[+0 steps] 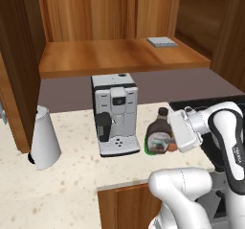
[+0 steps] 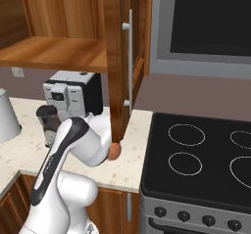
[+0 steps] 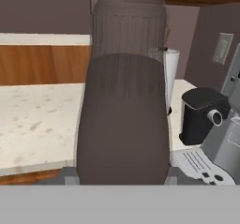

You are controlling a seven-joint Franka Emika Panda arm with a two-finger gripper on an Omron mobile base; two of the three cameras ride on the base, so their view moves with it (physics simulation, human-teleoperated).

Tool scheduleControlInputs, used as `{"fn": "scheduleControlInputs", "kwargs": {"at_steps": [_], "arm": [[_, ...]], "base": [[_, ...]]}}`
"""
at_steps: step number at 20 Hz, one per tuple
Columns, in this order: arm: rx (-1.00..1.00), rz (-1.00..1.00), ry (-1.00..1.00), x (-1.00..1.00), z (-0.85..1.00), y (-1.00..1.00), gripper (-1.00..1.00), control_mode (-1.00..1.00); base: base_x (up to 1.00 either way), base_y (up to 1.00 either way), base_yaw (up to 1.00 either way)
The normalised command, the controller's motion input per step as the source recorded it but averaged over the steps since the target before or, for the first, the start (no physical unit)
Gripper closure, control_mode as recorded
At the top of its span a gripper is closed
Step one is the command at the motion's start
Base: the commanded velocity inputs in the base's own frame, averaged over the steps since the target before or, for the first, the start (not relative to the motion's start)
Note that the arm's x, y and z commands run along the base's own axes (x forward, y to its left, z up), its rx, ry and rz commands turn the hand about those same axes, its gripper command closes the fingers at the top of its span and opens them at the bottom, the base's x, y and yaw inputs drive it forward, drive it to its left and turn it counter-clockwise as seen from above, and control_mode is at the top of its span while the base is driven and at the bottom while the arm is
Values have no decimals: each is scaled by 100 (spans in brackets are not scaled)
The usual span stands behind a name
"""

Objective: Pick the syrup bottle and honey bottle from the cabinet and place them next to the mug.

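Note:
The syrup bottle [image 1: 159,133], dark brown with a black cap and a pale label, stands upright just right of the coffee machine, low over the counter. My gripper [image 1: 171,131] comes in from the right and is shut on it. In the hand view the bottle [image 3: 123,120] looms right in front and hides my fingertips. A green sliver of the mug [image 1: 149,151] peeks out at the bottle's lower left. An orange-brown round shape, apparently the honey bottle [image 2: 113,151], shows behind my arm on the counter. The wooden cabinet [image 1: 119,55] hangs open above.
A grey coffee machine [image 1: 115,113] stands beside the bottle, with a tall white object [image 1: 44,138] at the counter's left. A flat grey pad [image 1: 161,41] lies on the shelf. The open cabinet door [image 2: 117,57] hangs above the counter beside the black stove [image 2: 206,164].

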Motion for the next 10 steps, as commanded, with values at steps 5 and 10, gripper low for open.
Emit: {"fn": "scheduleControlInputs", "kwargs": {"at_steps": [5, 10], "arm": [[0, 2, 0, 7, -42, 0, 100, -100], [0, 3, -4, 9, -39, -7, 100, -100]], "base": [[0, 0, 0], [0, 0, 0]]}}
